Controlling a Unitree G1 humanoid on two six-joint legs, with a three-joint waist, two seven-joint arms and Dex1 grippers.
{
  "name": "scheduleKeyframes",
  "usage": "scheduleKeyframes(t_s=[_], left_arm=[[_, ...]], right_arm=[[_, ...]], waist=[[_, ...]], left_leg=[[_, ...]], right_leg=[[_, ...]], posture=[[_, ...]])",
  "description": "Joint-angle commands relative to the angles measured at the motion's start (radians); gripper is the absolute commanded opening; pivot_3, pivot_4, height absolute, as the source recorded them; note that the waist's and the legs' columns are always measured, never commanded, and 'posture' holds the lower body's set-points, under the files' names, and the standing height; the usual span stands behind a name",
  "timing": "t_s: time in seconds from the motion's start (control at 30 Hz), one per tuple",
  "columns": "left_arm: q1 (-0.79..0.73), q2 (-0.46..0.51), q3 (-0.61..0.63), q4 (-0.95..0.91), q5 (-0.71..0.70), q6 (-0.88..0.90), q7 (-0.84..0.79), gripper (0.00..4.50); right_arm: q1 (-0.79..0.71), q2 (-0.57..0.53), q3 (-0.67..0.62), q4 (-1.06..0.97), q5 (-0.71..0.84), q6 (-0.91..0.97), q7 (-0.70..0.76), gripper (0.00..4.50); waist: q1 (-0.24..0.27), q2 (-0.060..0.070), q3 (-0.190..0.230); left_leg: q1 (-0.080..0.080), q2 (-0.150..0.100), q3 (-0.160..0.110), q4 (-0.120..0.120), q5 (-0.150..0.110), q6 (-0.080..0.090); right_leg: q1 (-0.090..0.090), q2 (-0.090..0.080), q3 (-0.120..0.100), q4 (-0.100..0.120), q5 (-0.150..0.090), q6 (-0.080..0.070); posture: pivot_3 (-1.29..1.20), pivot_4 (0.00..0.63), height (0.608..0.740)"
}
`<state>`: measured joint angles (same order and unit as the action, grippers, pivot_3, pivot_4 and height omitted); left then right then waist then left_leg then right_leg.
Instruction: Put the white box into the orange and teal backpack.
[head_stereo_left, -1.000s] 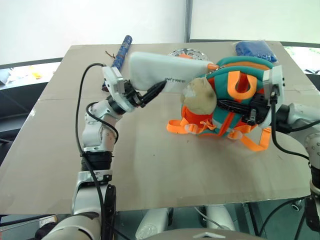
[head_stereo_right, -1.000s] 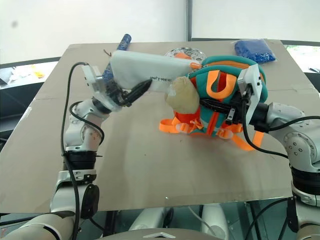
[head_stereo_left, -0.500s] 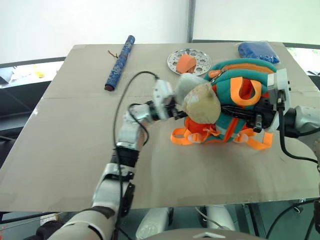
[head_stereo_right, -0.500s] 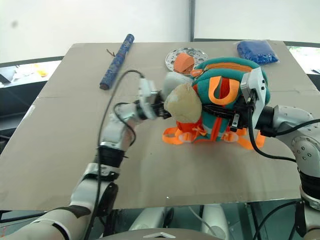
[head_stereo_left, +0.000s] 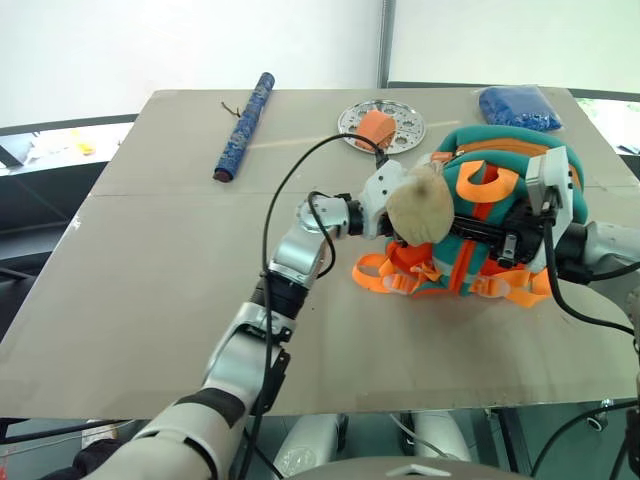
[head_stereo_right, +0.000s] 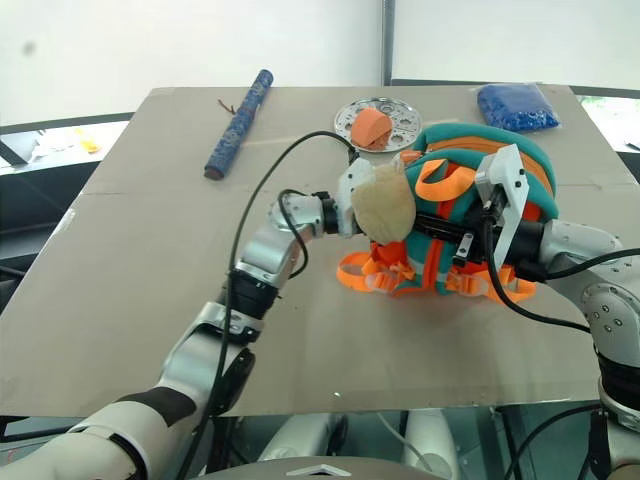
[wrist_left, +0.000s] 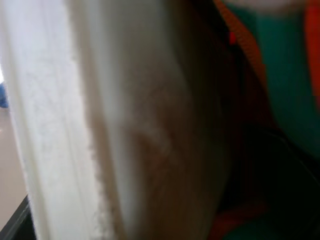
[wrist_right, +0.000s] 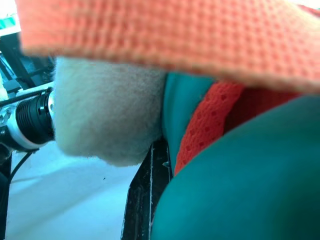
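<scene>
**Left arm reaches into the backpack; right gripper holds it at the rim of the opening**

The left gripper (head_stereo_left: 392, 212) is buried behind the plush toy (head_stereo_left: 420, 205) at the backpack's mouth, so I cannot tell how its fingers stand. The left wrist view shows a pale white surface, the box (wrist_left: 55, 125), pressed close against the camera with teal and orange fabric beside it; the box sits at the backpack's opening, hidden from the head views by the toy and the bag.

The right gripper (head_stereo_right: 470, 232) has its fingers pressed together, pinching the backpack (head_stereo_left: 500, 170) at the rim of its opening, by the plush toy.

The backpack stands on a tan table (head_stereo_left: 150, 290) with its orange straps spread on the board in front. Just behind the backpack lies a silver plate (head_stereo_left: 398, 122) with an orange piece (head_stereo_left: 374, 128) on it. Far behind and to the right of the backpack is a blue bag (head_stereo_left: 518, 106). Well to the backpack's left, a blue roll (head_stereo_left: 244, 125) lies lengthwise. A white wall rises behind the table.
</scene>
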<state>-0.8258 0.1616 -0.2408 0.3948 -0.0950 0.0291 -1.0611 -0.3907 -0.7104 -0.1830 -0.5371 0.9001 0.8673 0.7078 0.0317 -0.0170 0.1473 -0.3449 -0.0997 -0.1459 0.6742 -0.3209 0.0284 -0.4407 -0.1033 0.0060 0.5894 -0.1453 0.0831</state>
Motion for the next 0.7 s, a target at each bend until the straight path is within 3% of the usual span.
scheduleKeyframes(t_s=[0.03, 0.13, 0.33, 0.47, 0.7], left_arm=[[0.062, 0.06, -0.026, -0.114, -0.078, 0.083, -0.128, 4.42], [0.088, 0.143, 0.1, -0.242, -0.268, 0.301, -0.164, 4.42], [0.132, 0.304, 0.266, -0.323, -0.497, 0.618, -0.186, 4.42], [0.162, 0.385, 0.377, -0.438, -0.775, 0.956, -0.169, 4.42], [0.131, 0.24, 0.338, -0.546, -0.858, 1.044, 0.057, 4.42]], right_arm=[[-0.012, 0.022, -0.029, -0.041, -0.004, -0.039, -0.059, 0.0], [0.003, 0.028, -0.039, -0.041, -0.013, -0.049, -0.08, 0.0], [0.023, 0.041, -0.048, -0.04, -0.022, -0.074, -0.114, 0.0], [0.04, 0.048, -0.042, -0.039, -0.024, -0.088, -0.113, 0.0], [0.056, 0.047, -0.023, -0.03, -0.039, -0.107, -0.088, 0.0]], waist=[[-0.015, 0.0, 0.0], [-0.023, 0.0, 0.0], [-0.041, 0.0, 0.0], [-0.043, 0.0, 0.001], [-0.034, 0.0, 0.001]], left_leg=[[0.0, 0.001, -0.001, 0.0, 0.0, 0.0], [-0.001, 0.001, -0.001, -0.001, 0.0, 0.0], [-0.002, 0.001, 0.0, -0.002, 0.0, 0.0], [-0.002, 0.001, -0.001, -0.003, 0.0, 0.0], [-0.001, 0.001, 0.0, -0.002, 0.0, 0.0]], right_leg=[[-0.001, 0.0, 0.001, 0.0, 0.0, 0.0], [-0.002, 0.0, 0.003, 0.001, 0.0, 0.0], [-0.005, 0.002, 0.004, 0.002, 0.0, 0.0], [-0.006, 0.002, 0.004, 0.001, 0.0, 0.0], [-0.005, 0.002, 0.005, 0.002, 0.0, 0.0]], posture=[[0.0, 0.15, 0.737], [0.0, 0.15, 0.737], [0.0, 0.15, 0.737], [0.0, 0.15, 0.737], [0.0, 0.15, 0.737]])
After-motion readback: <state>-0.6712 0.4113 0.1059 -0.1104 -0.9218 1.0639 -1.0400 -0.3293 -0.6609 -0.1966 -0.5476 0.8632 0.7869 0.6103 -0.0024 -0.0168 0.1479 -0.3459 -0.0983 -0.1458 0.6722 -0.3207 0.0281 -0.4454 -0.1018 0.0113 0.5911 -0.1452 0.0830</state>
